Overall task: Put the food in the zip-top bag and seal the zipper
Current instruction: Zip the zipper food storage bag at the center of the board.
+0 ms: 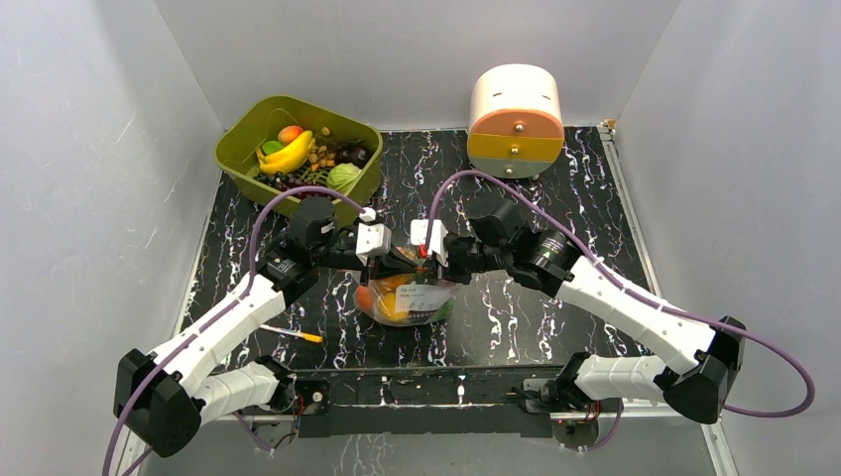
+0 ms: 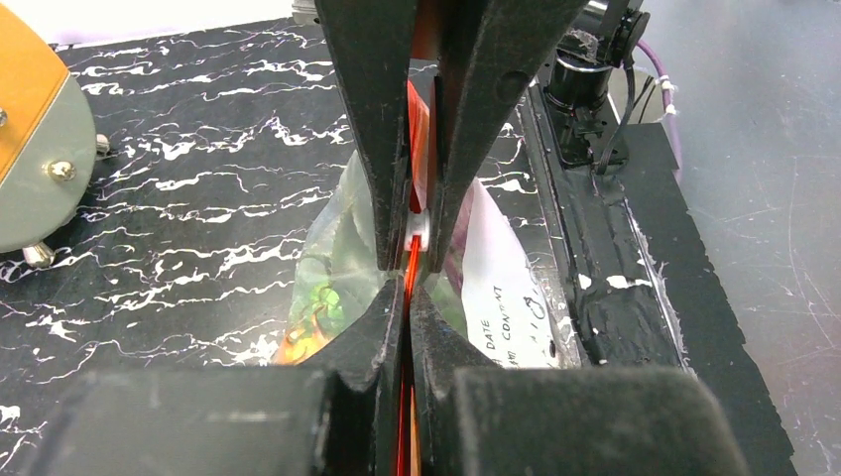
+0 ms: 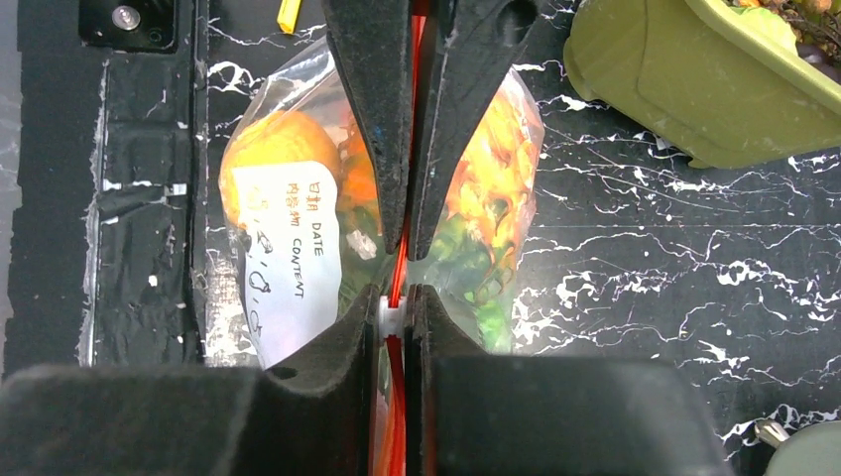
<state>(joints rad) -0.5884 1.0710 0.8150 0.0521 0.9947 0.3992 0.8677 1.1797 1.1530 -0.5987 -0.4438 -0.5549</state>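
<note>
While both my claws pinch the same red-orange strip, the risk sits right at my fingertips. My left claw (image 2: 407, 297) is clamped flat on the zipper (image 2: 409, 270). My right claw (image 3: 397, 302) is pressed together on it too, tip to tip with the left, with a small white piece (image 3: 392, 315) caught between its fingers. The zip-top bag (image 3: 516, 129) hangs under the strip, bulging with the food (image 3: 273, 144). I see orange pieces, leafy green and some yellow, all inside behind a white label (image 3: 293, 268). I judge the filling done and the sealing in hand. How much of the mouth is closed I cannot tell, because my fingers cover it.

If my right claw draws along the strip and the left's hold is weak, the whole bag may drag sideways instead of zipping. The packed food pushes the walls outward and could pop a stretch open. The thin strip could also buckle or slip free, and my fingertips are close enough to knock together.

Nearer my bases a yellow-tipped pen (image 1: 294, 334) lies on the table (image 1: 555, 188), well apart from the bag. Far left stands a green basket (image 1: 230, 157) of other toy fruit, far right a cream-and-orange drawer unit (image 1: 514, 121). Neither blocks a sideways pull, as far as I can judge.
</note>
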